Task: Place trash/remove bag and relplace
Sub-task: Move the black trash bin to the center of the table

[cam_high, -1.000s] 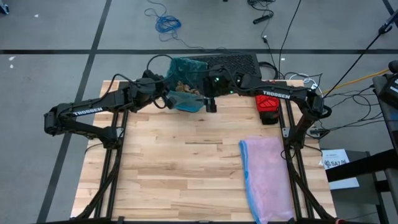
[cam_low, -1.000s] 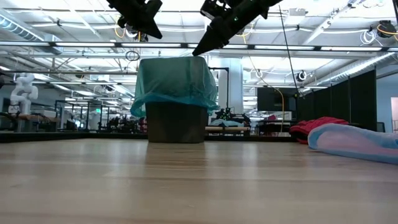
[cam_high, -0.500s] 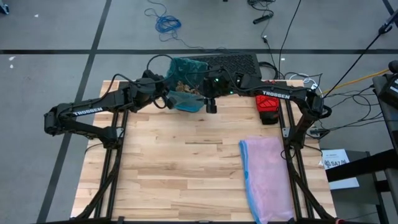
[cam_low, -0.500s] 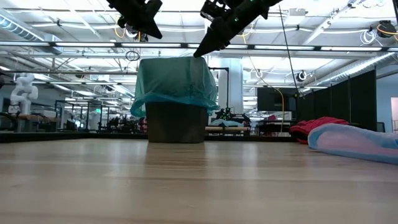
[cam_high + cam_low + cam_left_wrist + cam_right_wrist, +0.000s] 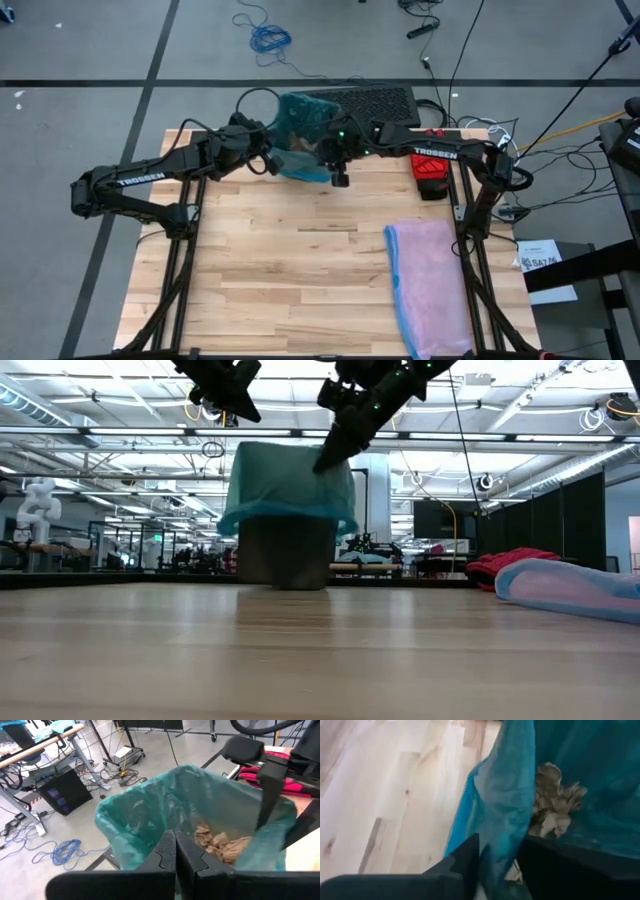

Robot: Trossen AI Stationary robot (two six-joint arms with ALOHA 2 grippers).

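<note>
Teal plastic lined the dark bin at the far edge of the desk [image 5: 260, 260] in the high view: the bag [image 5: 300, 120] sat between my two arms. My right gripper [image 5: 338, 172] was at the bag's near-right rim, and my left gripper [image 5: 268, 158] waited just beside its left side. A red glove [image 5: 432, 168] lay to the right, and a pink bag [image 5: 430, 280] lay flat nearer the front.

From the low view, my right gripper [image 5: 330, 455] touched the top right corner of the bag [image 5: 285, 485], whose skirt hung over the dark bin [image 5: 285, 555]. My left gripper [image 5: 225, 400] hung above the bin's left side, apart from it.

Through my left wrist view, my left fingers [image 5: 167, 855] were pressed together with nothing between them, and brown paper trash [image 5: 220, 842] lay inside the bag.

Through my right wrist view, my right fingers [image 5: 462, 857] were partly open with the bag's rim [image 5: 507, 815] running between them; I could not tell whether they pinched it. Brown wads lay just inside.
</note>
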